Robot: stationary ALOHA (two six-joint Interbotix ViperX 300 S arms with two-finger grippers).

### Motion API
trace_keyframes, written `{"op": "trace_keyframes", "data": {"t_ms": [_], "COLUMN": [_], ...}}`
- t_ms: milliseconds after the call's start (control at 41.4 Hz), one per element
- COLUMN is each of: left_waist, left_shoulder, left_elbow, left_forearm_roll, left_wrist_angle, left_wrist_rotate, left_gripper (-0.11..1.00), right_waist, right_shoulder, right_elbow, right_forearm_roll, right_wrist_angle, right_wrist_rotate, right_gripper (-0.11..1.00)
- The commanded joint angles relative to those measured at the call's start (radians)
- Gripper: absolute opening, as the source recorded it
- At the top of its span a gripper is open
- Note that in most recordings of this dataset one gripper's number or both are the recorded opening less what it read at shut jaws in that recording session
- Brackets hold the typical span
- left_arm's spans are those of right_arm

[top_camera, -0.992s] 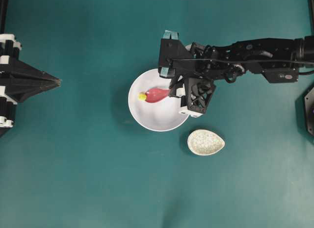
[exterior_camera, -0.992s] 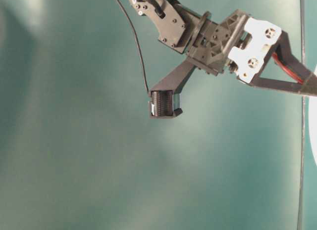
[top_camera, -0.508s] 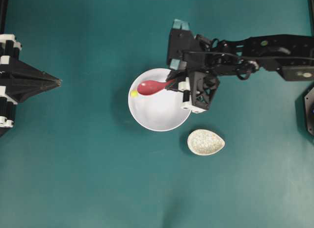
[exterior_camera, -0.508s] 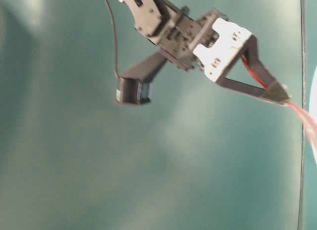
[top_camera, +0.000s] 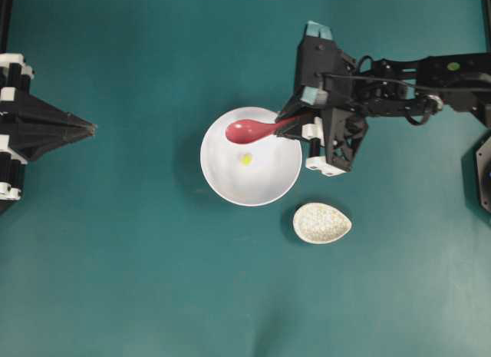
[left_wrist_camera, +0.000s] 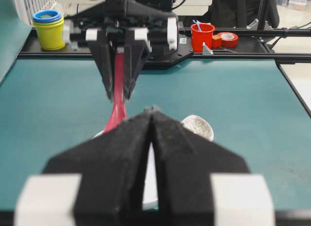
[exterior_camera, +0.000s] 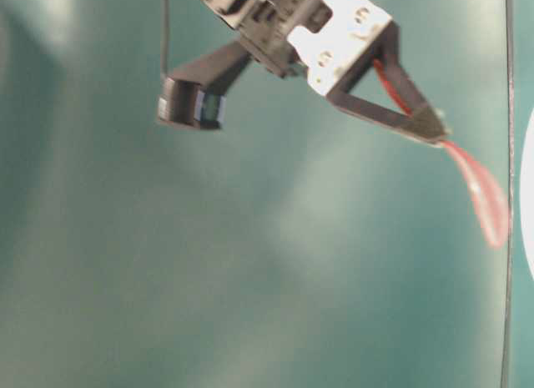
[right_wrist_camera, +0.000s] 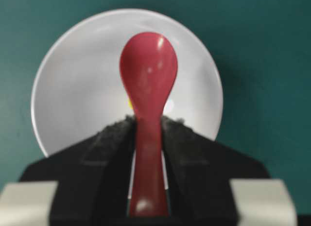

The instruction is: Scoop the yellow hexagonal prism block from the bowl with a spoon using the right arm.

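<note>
Clamped on the glossy pink-red spoon, the right gripper holds it empty above the white bowl, lifting it away from the pale-yellow block.

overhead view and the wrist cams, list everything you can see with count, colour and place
bowl: one, white, middle of the table
yellow block: one, pale yellow, lying inside the bowl, not in the spoon
spoon: one, pink-red, held over the bowl's upper rim
spoon rest: one, speckled off-white, lower right of the bowl
table: one, teal
stacked cups: yellow with blue on top, far left behind the table
red cup: one, behind the table
tape roll: one, red, beside the red cup
left hand: one, black, shut, left edge, holding nothing
right hand: one, black, shut on the spoon's handle
</note>
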Motion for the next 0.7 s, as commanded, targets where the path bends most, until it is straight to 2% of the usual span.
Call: {"op": "trace_keyframes", "data": {"t_ms": [0,121,266,459,677], "left_waist": [0.003,0.003,0.003,0.003,0.003], "left_shoulder": [0.005,0.005,0.005,0.005,0.005], "left_elbow": [-0.025,-0.025,-0.025,-0.025,-0.025], "left_forearm_roll": [0.003,0.003,0.003,0.002,0.003], "left_wrist_angle": [-0.003,-0.003,-0.003,-0.003,-0.006], "left_wrist_rotate": [0.002,0.002,0.000,0.000,0.000], "left_gripper": [-0.01,0.00,0.00,-0.01,-0.01], "right_waist": [0.012,0.029,0.038,0.038,0.038], "right_shoulder": [-0.055,-0.095,-0.124,-0.126,-0.067], "right_elbow": [-0.006,-0.002,0.000,-0.026,-0.103], "right_forearm_roll": [0.009,0.028,0.048,0.046,-0.011], "right_wrist_angle": [0.002,0.038,0.135,0.299,0.453], "right_wrist_rotate": [0.002,0.003,0.020,0.137,0.239], "right_gripper": [0.24,0.24,0.24,0.24,0.24]}}
